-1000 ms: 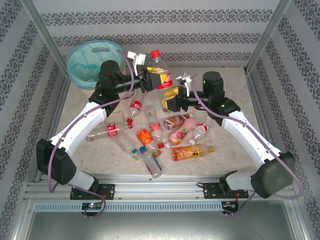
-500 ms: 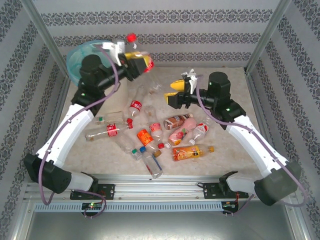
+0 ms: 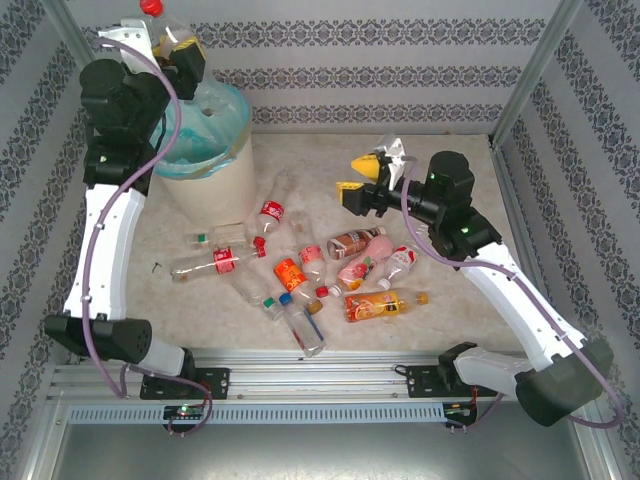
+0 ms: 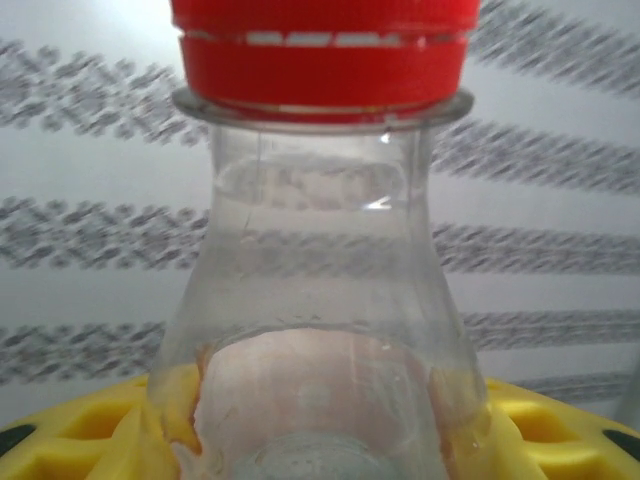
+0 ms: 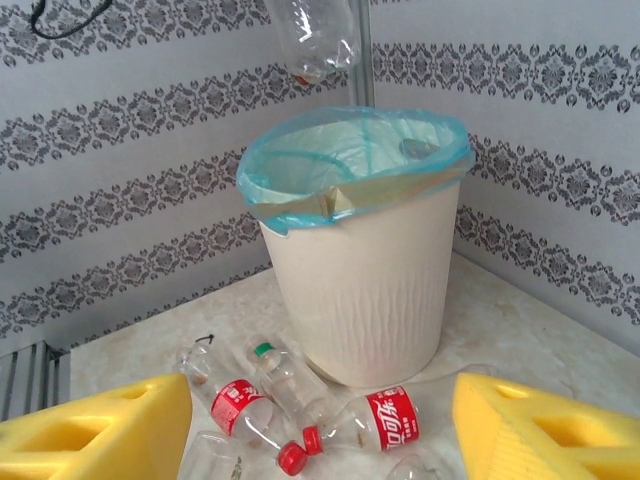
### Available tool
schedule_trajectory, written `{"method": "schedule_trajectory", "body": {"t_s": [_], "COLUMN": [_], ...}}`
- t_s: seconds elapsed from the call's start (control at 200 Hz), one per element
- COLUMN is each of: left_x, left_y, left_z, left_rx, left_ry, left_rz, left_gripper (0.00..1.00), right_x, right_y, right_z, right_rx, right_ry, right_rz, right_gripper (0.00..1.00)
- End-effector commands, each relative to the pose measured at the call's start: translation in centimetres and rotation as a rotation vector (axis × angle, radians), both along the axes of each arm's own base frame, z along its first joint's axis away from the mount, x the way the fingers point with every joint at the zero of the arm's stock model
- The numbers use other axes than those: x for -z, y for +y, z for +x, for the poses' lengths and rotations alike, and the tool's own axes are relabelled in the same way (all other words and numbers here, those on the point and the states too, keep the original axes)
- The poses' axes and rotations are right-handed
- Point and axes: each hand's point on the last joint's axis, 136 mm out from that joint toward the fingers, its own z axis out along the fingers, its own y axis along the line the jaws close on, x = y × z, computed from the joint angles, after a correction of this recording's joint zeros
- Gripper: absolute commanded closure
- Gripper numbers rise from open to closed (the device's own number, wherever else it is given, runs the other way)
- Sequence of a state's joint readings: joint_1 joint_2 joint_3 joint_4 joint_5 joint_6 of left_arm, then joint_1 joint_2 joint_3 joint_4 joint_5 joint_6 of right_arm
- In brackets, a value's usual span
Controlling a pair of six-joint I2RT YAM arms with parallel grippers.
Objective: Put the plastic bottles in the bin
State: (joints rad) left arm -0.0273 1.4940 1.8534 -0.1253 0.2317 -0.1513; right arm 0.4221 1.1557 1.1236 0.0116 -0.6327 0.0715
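Looking down from the top camera, I see my left gripper (image 3: 180, 45) lifted high at about 11 o'clock. Its fingers squeeze a clear bottle (image 3: 165, 25) that has a red cap (image 3: 152, 7). In the left wrist camera this bottle (image 4: 320, 300) stands straight up with the cap (image 4: 320, 55) at 12 o'clock. The yellow fingers (image 4: 80, 435) press on it from both sides at 6 o'clock, so the jaws are partly closed around it. The bin (image 3: 215, 190) sits at 10 o'clock on the table (image 3: 180, 305). It is cream-white with a blue-green bag (image 3: 235, 120) folded over its rim. In the right wrist camera the held bottle (image 5: 315, 35) hangs in the air above the bin (image 5: 370, 290), a bit toward 11 o'clock of its mouth. My right gripper (image 3: 358, 173) floats at about 1 o'clock from the middle of the table. Its yellow fingers (image 5: 90, 430) are spread wide apart with nothing between them, and I see the bin in the gap. The other bottles (image 3: 289, 274) lie on their sides in a loose pile in the middle of the table. Two red-label bottles (image 5: 385, 420) lie just beside the foot of the bin.
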Motion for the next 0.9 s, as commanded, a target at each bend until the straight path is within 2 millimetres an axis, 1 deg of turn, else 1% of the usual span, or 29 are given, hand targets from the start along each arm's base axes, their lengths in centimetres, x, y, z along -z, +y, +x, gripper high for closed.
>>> {"method": "schedule_trajectory", "body": {"t_s": [0.0, 0.1, 0.2, 0.335, 0.415, 0.52, 0.654, 0.794, 0.899], "left_x": [6.3, 10.0, 13.2, 16.4, 17.9, 18.9, 18.9, 18.6, 18.6], "left_y": [3.0, 3.5, 3.6, 3.2, 3.1, 3.0, 3.0, 3.0, 3.0], "left_z": [4.0, 6.2, 7.9, 9.3, 9.8, 9.9, 9.7, 9.6, 9.6], "left_rx": [-0.109, -0.099, -0.083, -0.035, -0.020, -0.009, -0.002, -0.001, 0.005], "left_ry": [0.162, 0.237, 0.286, 0.338, 0.377, 0.404, 0.408, 0.405, 0.406], "left_rz": [0.075, 0.069, 0.068, 0.062, 0.059, 0.057, 0.060, 0.057, 0.054], "left_gripper": [0.52, 0.52, 0.52, 0.51, 0.45, 0.32, 0.22, 0.20, 0.21], "right_x": [-0.2, 0.3, 0.9, 1.7, 2.2, 2.6, 2.9, 3.0, 3.1], "right_y": [0.2, 0.5, 0.6, 0.7, 0.7, 0.8, 1.0, 1.2, 1.3], "right_z": [-0.9, -1.2, -1.3, -1.3, -1.2, -1.1, -1.0, -1.0, -0.9], "right_rx": [-0.011, -0.018, -0.022, -0.017, -0.014, -0.012, -0.016, -0.019, -0.020], "right_ry": [-0.052, -0.061, -0.055, -0.046, -0.040, -0.036, -0.035, -0.040, -0.038], "right_rz": [-0.008, -0.024, -0.039, -0.056, -0.063, -0.070, -0.076, -0.081, -0.084], "right_gripper": [0.31, 0.31, 0.31, 0.32, 0.32, 0.32, 0.32, 0.32, 0.32]}}
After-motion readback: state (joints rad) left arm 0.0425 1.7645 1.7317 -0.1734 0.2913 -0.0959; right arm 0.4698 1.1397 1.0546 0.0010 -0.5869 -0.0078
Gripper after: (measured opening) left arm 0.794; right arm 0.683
